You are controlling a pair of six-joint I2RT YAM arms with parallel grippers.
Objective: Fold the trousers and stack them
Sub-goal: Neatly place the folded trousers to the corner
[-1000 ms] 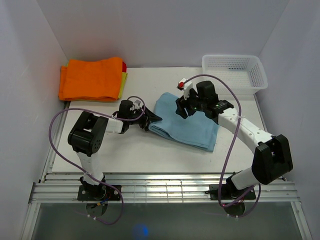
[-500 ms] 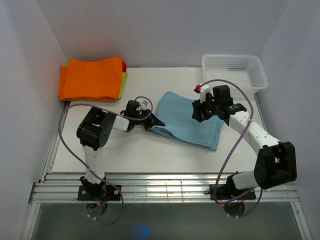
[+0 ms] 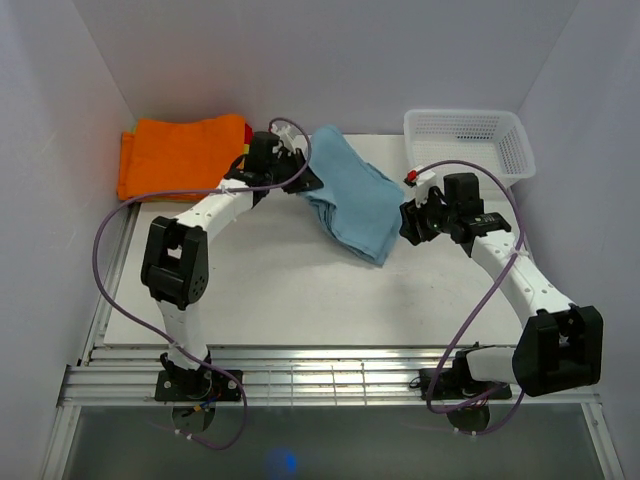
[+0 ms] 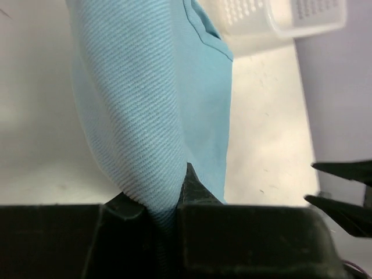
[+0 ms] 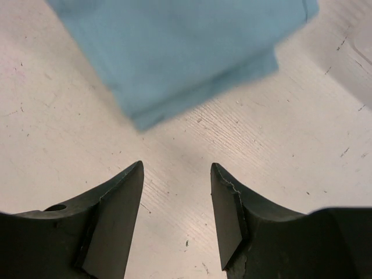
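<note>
White plastic lattice basket (image 3: 468, 140), beyond my right fingers (image 3: 407, 226). Trousers (image 3: 350, 195): sky-blue, fine ribbed weave, folded into a layered oblong. My left fingers (image 3: 308, 180) are pinched narrow on one folded edge. The long axis runs from them aslant over the white bench (image 3: 260, 290) toward my right fingers. Those stand parted and hold nothing, with the cloth's corner just ahead.

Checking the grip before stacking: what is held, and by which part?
Left pincer grips the folded trousers by one edge; right pincer is open, holding nothing.
</note>
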